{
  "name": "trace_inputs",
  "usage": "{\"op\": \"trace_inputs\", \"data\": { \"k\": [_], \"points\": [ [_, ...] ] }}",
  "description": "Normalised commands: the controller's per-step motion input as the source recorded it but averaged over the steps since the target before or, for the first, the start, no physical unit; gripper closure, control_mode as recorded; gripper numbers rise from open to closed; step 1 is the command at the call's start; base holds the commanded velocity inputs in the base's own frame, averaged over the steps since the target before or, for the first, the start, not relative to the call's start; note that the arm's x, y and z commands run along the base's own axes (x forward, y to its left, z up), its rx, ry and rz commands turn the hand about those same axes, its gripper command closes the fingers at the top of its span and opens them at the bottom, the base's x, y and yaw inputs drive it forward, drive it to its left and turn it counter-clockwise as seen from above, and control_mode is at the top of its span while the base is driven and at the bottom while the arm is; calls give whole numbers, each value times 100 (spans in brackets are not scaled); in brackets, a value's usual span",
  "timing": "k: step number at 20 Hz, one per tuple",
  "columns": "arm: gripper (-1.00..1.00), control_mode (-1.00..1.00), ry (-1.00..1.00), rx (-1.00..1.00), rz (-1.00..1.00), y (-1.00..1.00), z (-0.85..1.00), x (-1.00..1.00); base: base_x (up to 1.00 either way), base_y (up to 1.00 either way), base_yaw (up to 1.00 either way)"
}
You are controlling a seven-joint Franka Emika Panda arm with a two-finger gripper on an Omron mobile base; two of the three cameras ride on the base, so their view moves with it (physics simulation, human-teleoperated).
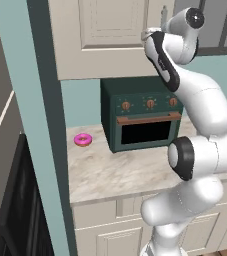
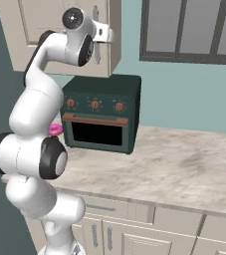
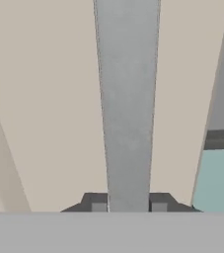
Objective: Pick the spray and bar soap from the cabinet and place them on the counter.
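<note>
In the hand view the gripper [image 3: 129, 206] has its two dark fingers [image 3: 97, 203] closed on either side of the handle [image 3: 128, 104], a silver bar that runs up the middle of the frame against the cream door of the cabinet [image 3: 49, 99], so the grip is on the handle. In the left base view the arm reaches up to the top right of the frame, its hand against the right edge of the cabinet [image 1: 100, 35], whose panelled door is closed. In the right base view the hand sits at the top centre of the frame, against the cabinet [image 2: 32, 30] door's right edge. The spray and soap are hidden; where they lie cannot be told. Below the cabinet a dark green oven [image 1: 142, 117] stands on the counter [image 1: 110, 172], and a pink donut [image 1: 83, 140] lies on the counter just left of the oven in the left base view
</note>
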Motion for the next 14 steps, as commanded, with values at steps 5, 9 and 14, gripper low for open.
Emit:
{"op": "trace_inputs", "data": {
  "k": [5, 9, 14],
  "points": [
    [100, -100, 0, -3, 0, 48, -25, -19, 0, 0, 0],
    [100, -100, -4, -3, 0, 47, -18, -34, 0, 0, 0],
    [100, -100, -7, -4, 0, 56, -17, -39, 0, 0, 0]
  ]
}}
